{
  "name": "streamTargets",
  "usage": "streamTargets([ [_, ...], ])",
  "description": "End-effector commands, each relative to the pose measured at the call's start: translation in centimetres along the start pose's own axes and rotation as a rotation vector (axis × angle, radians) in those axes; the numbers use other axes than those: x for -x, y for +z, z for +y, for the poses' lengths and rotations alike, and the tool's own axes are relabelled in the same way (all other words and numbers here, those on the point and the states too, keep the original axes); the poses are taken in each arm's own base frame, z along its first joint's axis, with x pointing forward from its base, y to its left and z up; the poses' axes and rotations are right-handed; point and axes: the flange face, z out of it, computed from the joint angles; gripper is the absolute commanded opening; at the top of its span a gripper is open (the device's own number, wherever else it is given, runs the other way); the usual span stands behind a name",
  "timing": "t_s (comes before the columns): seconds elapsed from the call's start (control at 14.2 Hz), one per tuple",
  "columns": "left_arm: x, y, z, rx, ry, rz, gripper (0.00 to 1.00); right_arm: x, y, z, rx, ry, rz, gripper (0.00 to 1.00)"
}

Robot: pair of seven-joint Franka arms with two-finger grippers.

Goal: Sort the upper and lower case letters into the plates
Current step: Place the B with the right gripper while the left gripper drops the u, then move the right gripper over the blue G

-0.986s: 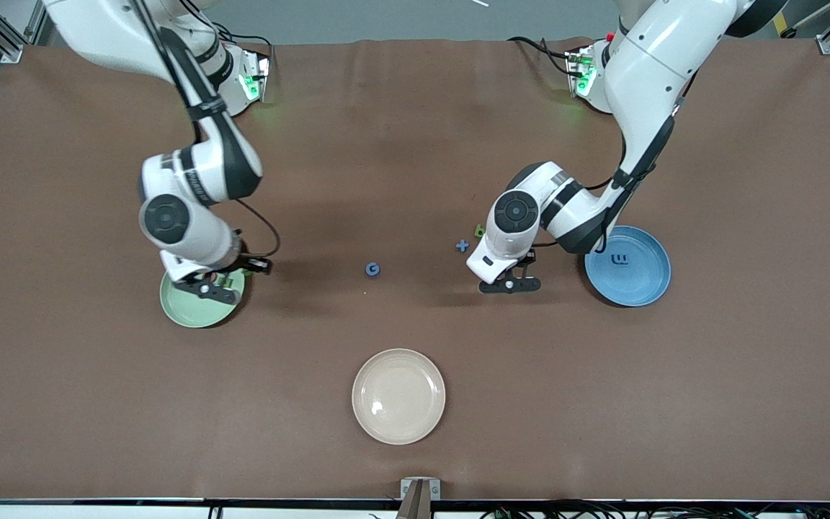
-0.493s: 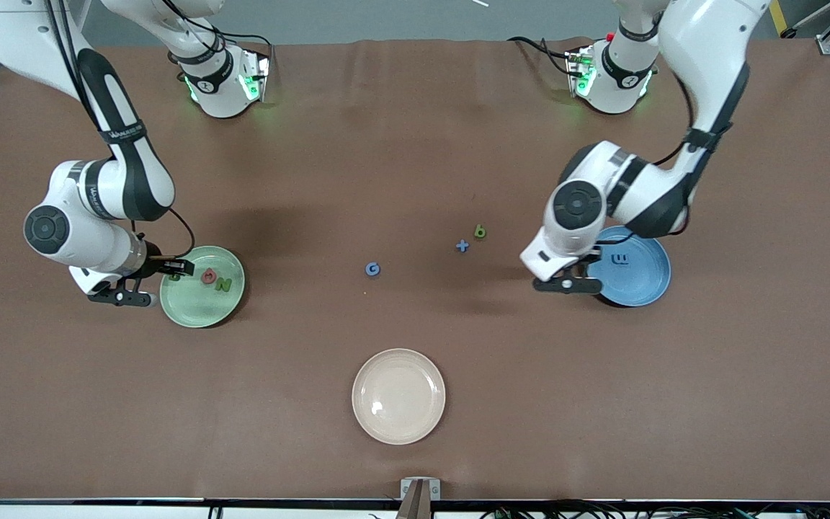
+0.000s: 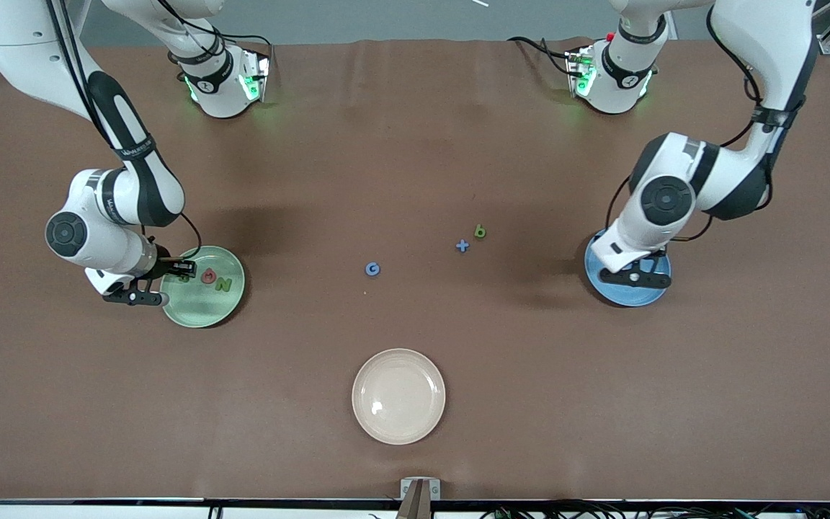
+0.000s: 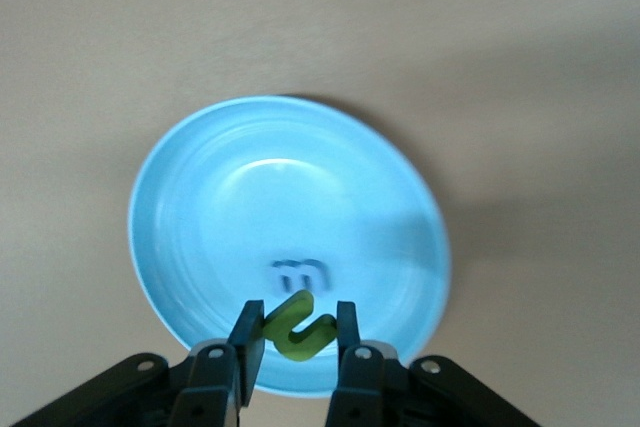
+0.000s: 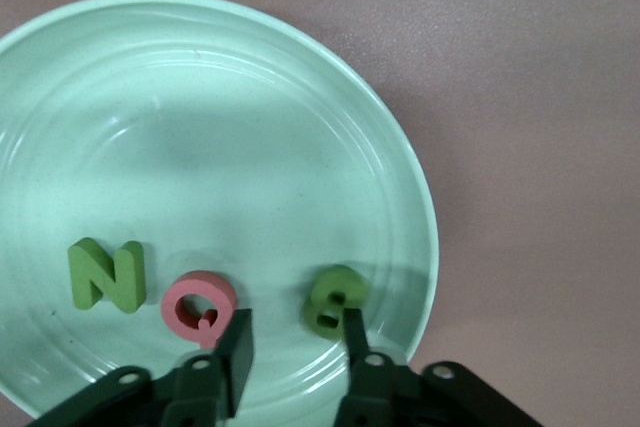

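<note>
My left gripper (image 3: 635, 278) is shut on a green small s (image 4: 300, 325) and holds it over the blue plate (image 3: 624, 297). A blue small m (image 4: 300, 272) lies in that plate (image 4: 200, 197). My right gripper (image 3: 132, 296) is open and empty over the rim of the pale green plate (image 3: 202, 310) at the right arm's end. In that plate (image 5: 200, 97) lie a green N (image 5: 105, 274), a pink Q (image 5: 200, 307) and a green B (image 5: 335, 299). A blue G (image 3: 372, 269), a blue x (image 3: 462, 246) and a green b (image 3: 480, 231) lie on the table between the plates.
A cream-beige plate (image 3: 398, 396) sits nearer to the front camera, midway along the brown table (image 3: 415, 144). The two arm bases stand along the table's top edge in the front view.
My left gripper has carried the green s from mid-table to over the blue plate. My right gripper has moved off the middle of the green plate to its rim, uncovering the letters.
</note>
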Motion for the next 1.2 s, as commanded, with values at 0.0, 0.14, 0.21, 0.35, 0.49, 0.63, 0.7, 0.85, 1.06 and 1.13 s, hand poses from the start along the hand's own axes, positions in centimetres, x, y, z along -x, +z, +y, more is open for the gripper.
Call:
streamTargets([
  [0.0,2.0,2.5,-4.0,0.027,0.048,0.052,0.18,0.2,-1.3,-0.9,-0.002,-0.015,0.017,1.0],
  [0.14,2.3,3.9,-6.0,0.047,0.067,0.065,0.18,-0.1,-3.2,-3.0,-0.006,-0.021,-0.007,1.0],
  [0.21,2.3,4.4,-6.0,0.049,0.073,0.062,0.18,-0.2,-3.9,-4.3,-0.021,0.007,-0.029,1.0],
  [0.35,2.2,5.9,-6.7,0.036,0.105,0.079,0.18,0.4,-4.7,-8.5,-0.051,0.06,-0.043,1.0],
  [0.49,2.2,7.0,-7.5,0.039,0.105,0.073,0.18,1.5,-4.6,-13.5,-0.053,0.13,-0.041,1.0],
  [0.63,1.8,7.6,-7.2,0.051,0.108,0.075,0.18,2.9,-4.4,-19.1,-0.052,0.219,-0.017,1.0],
  [0.7,1.8,7.7,-7.1,0.055,0.11,0.08,0.18,3.9,-4.2,-22.4,-0.056,0.262,0.008,1.0],
  [0.85,1.6,8.1,-6.9,0.062,0.113,0.077,0.18,5.6,-4.0,-27.7,-0.083,0.328,0.062,1.0],
  [1.06,1.5,8.3,-6.9,0.065,0.113,0.076,0.21,8.1,-1.3,-34.9,-0.102,0.38,0.09,1.0],
  [1.13,1.4,8.1,-6.9,0.063,0.113,0.079,0.3,8.1,-0.9,-36.3,-0.102,0.401,0.094,1.0],
])
